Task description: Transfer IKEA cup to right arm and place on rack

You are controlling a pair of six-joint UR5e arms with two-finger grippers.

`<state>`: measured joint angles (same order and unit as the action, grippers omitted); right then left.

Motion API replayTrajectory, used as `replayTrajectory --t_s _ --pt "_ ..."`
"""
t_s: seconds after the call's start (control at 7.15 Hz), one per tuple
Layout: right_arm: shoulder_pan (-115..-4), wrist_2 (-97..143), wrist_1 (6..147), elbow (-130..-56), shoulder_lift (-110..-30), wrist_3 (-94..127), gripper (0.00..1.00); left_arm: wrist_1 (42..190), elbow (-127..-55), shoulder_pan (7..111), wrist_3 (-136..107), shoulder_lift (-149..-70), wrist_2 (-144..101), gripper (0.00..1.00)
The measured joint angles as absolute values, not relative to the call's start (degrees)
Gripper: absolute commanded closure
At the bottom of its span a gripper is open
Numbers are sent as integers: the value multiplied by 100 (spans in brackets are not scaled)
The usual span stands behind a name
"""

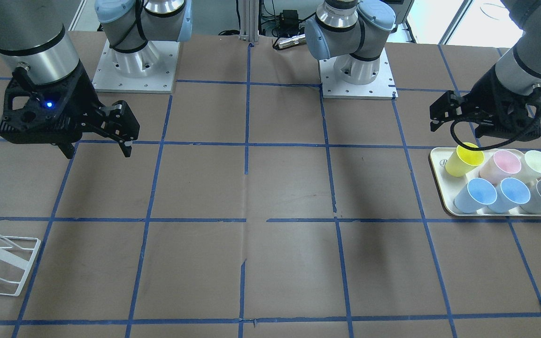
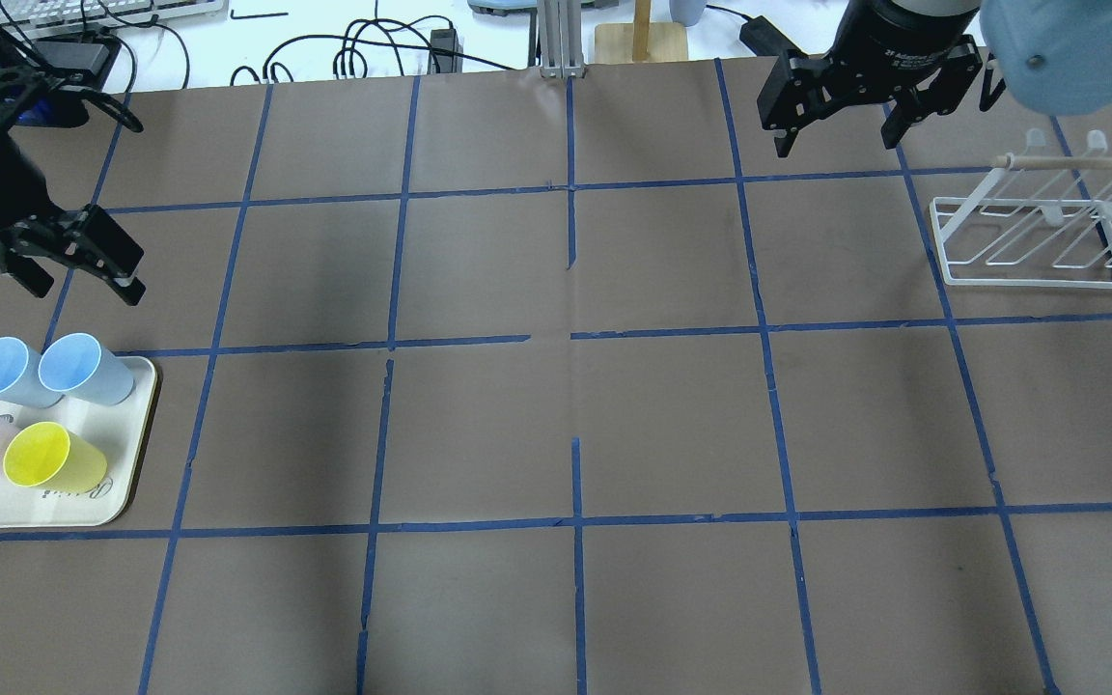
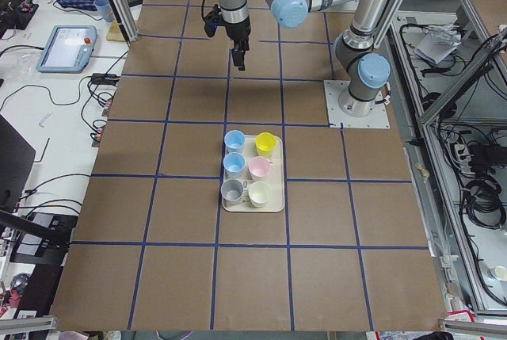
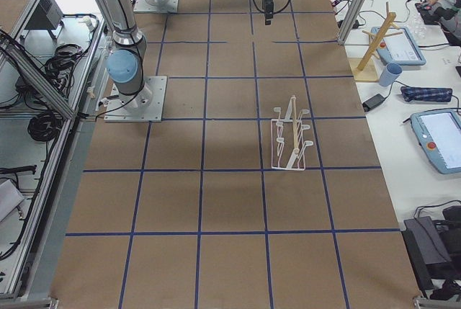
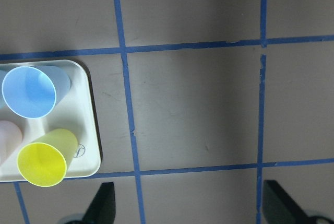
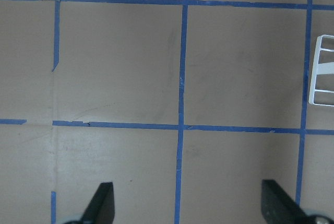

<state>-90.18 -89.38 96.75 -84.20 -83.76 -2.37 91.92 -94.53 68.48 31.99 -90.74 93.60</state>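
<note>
Lemon-yellow, the IKEA cup (image 1: pixel 464 159) stands mouth up at a corner of the cream tray (image 1: pixel 443 187), grouped with five other cups (image 1: pixel 507 165) on the brown worktop (image 1: pixel 289 188). The left arm (image 1: pixel 524 61) hovers just beside the tray, its jaws spread and holding nothing. The right arm (image 2: pixel 903 39) hangs well apart, across the worktop, jaws likewise spread, near the white wire rack (image 2: pixel 1034 283).

Robotics lab, tape-gridded table (image 2: pixel 672 425), teach pendant (image 4: pixel 441 136), loose cables (image 2: pixel 363 48)
</note>
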Motion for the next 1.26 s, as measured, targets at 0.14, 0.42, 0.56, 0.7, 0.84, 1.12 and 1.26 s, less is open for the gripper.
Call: replayTrajectory --t_s 0.14,0.42,0.56,0.7,0.84,1.12,1.26 --pt "-9018 -8938 9676 -8420 -8376 -237 0 8874 -9647 6576 3888 -9086 9423 0" --pt "-9017 -8938 9677 -8420 -8376 -237 0 8380 -10028 6054 5104 -9103 9465 0" --pt "-9018 -8939 9675 -8420 -8376 -237 0 8123 -10276 5732 5629 -9122 9464 0" --pt "-9018 -8938 9671 -8420 -8376 -237 0 7692 -10554 5419 6161 -9181 9467 0" --pt "-9017 -8939 9671 -8420 -8376 -237 0 7267 -10800 5202 6651 -9263 9471 0" --pt "-9018 -8938 9670 -8420 -8376 -237 0 6670 -10981 4983 7291 -9503 9474 0" --pt "-9018 -8939 9669 -8422 -8376 -237 0 6349 -10984 4931 7401 -9665 9475 6"
